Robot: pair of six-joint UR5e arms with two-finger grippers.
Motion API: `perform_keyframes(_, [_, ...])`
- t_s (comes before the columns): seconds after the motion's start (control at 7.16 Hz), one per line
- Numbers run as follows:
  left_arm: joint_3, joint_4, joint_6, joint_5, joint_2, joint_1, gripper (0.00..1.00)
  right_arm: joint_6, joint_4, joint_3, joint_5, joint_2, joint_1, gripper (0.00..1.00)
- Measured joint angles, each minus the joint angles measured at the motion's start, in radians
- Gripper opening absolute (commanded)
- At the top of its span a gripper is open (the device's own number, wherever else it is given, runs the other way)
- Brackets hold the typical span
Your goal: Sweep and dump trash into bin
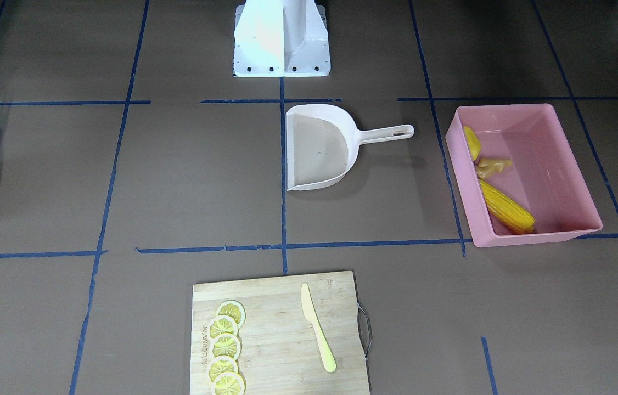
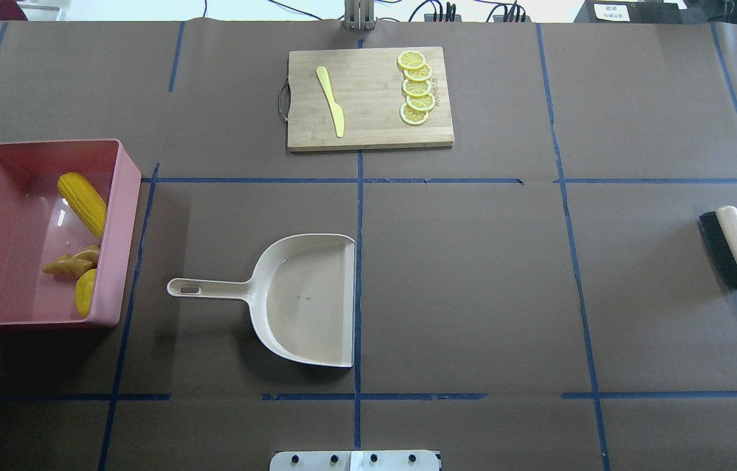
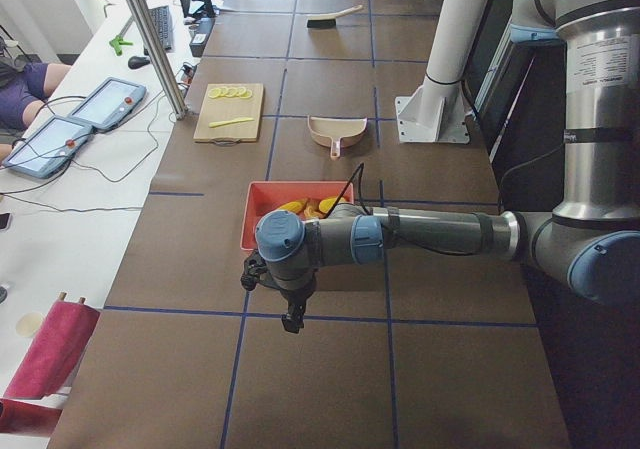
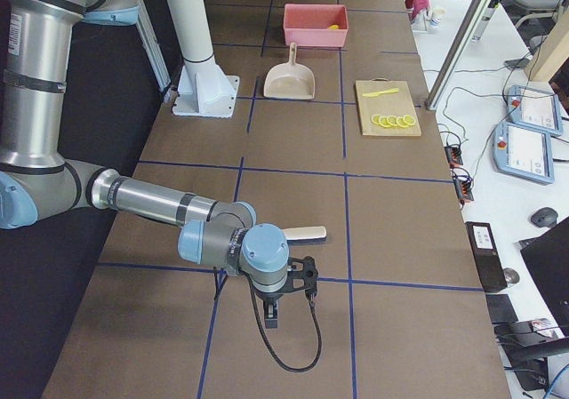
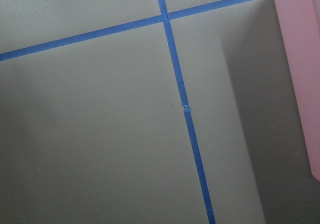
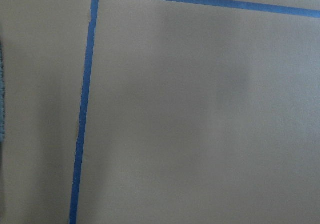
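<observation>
Pink bin [image 2: 121, 216]: big rectangular plastic tub with low sloping walls, parked at the robot's left end of the table, apart from the dustpan [image 2: 306, 301].
Trash: all three bits are inside the bin, lined up along the wall on the dustpan side.
Corn cob [image 2: 82, 203]: long, yellow, lying at the far end of that row.
Ginger root [image 2: 72, 263]: tan and knobbly, in the middle.
Potato lump [image 2: 85, 292]: small yellow oval, right beside the ginger, nearest the robot.
Left gripper [image 3: 293, 321]: hangs over bare table just past the bin's outer end. Only the side camera catches it, so I honestly can't tell how far apart the fingers are.
Right gripper [image 4: 271, 317]: same deal, over bare table near the brush [image 2: 732, 252]. Can't tell its state.
Dustpan: beige, flat mid-table, handle pointing at the bin.
</observation>
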Motion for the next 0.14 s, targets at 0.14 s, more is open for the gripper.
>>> perform_keyframes(0.14, [0.0,0.0,0.0,0.001,-0.001,0.0,1.0,0.0,0.0,0.0,0.001,0.0,0.0,1.0])
